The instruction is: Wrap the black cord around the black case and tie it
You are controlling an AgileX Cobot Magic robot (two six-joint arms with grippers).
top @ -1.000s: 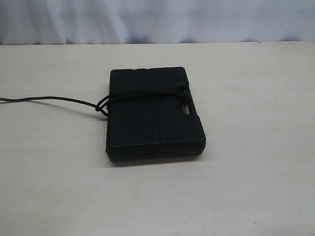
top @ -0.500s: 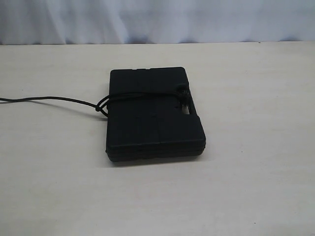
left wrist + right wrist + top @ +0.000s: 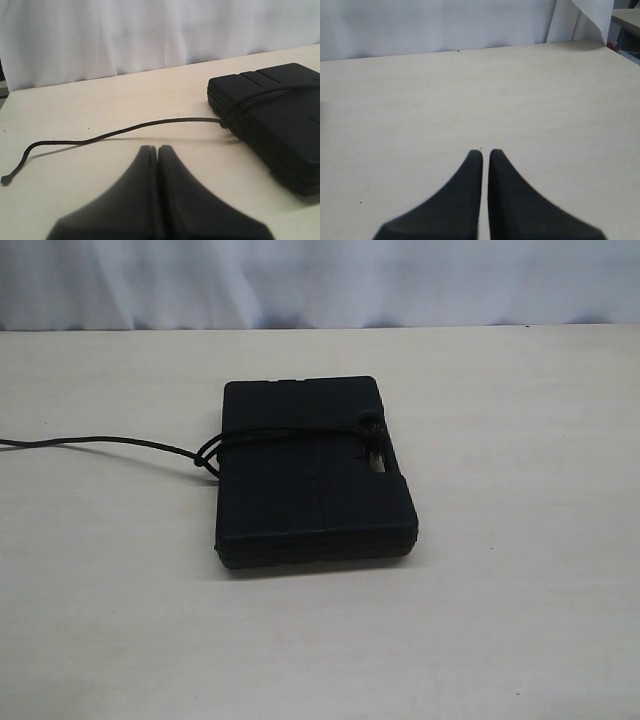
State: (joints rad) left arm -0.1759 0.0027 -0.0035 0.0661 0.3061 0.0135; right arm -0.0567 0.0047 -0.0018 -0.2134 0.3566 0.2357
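Note:
The black case (image 3: 310, 490) lies flat in the middle of the table. The black cord (image 3: 290, 432) runs across its top, with a knot (image 3: 372, 435) by the handle slot and a small loop at the left edge. Its loose tail (image 3: 100, 441) trails left over the table. In the left wrist view the case (image 3: 280, 115) is off to one side, and the cord (image 3: 125, 131) leads away to its free end (image 3: 6, 178). My left gripper (image 3: 157, 148) is shut and empty, short of the cord. My right gripper (image 3: 485, 152) is shut over bare table. Neither gripper shows in the exterior view.
The pale wooden table (image 3: 500, 620) spreads around the case. A white curtain (image 3: 320, 280) hangs behind the far edge. In the right wrist view a curtain fold and a table corner (image 3: 625, 15) show at the far side.

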